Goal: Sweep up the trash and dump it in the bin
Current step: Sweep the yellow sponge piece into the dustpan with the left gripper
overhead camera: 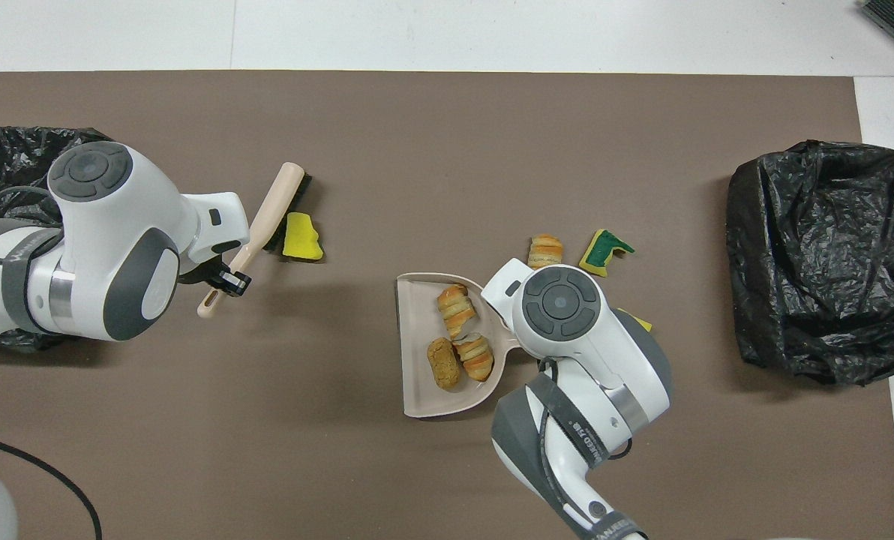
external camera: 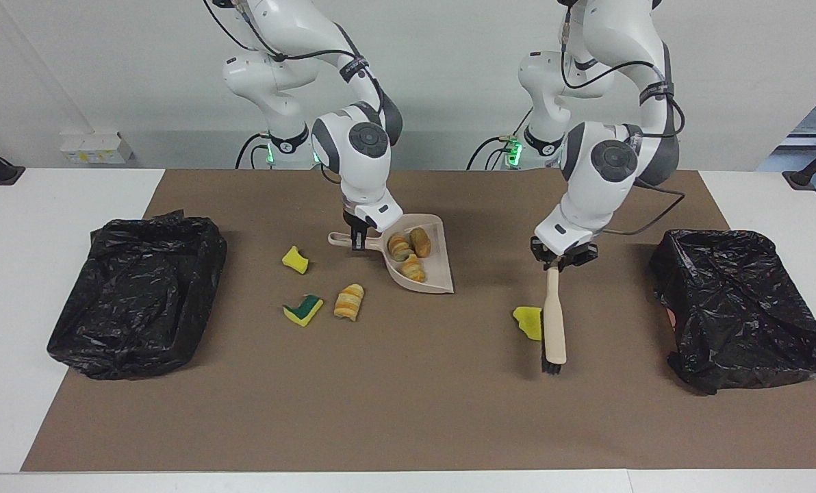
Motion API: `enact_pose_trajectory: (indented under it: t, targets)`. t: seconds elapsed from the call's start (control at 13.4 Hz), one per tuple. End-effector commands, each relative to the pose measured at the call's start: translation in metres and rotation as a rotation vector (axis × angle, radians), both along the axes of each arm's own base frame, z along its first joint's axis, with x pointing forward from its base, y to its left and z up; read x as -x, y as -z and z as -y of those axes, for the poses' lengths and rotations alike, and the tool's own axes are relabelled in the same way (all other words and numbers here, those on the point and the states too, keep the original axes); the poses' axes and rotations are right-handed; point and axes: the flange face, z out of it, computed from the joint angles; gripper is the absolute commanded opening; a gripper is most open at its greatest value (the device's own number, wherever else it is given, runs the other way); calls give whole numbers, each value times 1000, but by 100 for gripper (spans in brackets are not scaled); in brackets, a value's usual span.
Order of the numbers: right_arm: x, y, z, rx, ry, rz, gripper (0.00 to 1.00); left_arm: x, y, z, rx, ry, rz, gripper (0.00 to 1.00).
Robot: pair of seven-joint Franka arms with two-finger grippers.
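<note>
Three scraps lie in the dustpan (external camera: 432, 263): a tan chunk (external camera: 420, 242) and two orange-striped rolls (external camera: 400, 247) (external camera: 414, 268). The pan sits on the brown mat (external camera: 408, 411) near the middle of the table, its open edge toward the left arm's end. Four more scraps lie loose on the mat. Toward the right arm's end are a yellow sponge bit (external camera: 296, 259), a yellow-green sponge bit (external camera: 303, 309) and a third striped roll (external camera: 349, 302), the last two farther from the robots than the pan. The fourth, a yellow bit (external camera: 529, 322), touches the brush (external camera: 554, 329) near its bristles.

The right gripper (external camera: 358, 239) is clamped on the pan's handle, which points toward the right arm's end. The left gripper (external camera: 556, 261) grips the top of the brush's pale handle, and the dark bristles rest on the mat farther from the robots.

A bin lined with black plastic stands at each end of the mat: one (external camera: 137, 294) at the right arm's end, one (external camera: 740, 308) at the left arm's. The mat covers most of a white table (external camera: 11, 287). A plain white wall rises at the robots' end, and a small white box (external camera: 94, 148) sits at its foot.
</note>
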Motion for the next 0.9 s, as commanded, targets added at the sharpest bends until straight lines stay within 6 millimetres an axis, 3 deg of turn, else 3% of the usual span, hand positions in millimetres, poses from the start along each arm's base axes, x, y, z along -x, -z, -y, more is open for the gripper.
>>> enact_pose_trajectory:
  t: [0.0,0.3,0.6,0.82]
  targets:
    - [3,1,-3,30,-10,-16,0,26,1,3,-14,59,-36,0]
    - [3,2,-2,26,-11,-11,0,67,5,53,-34,63,-64,0]
    - [2,3,-3,23,-12,-8,0,148,6,141,-9,32,-112,0]
    - [1,3,0,22,-18,-10,0,183,-6,196,78,54,-150,0]
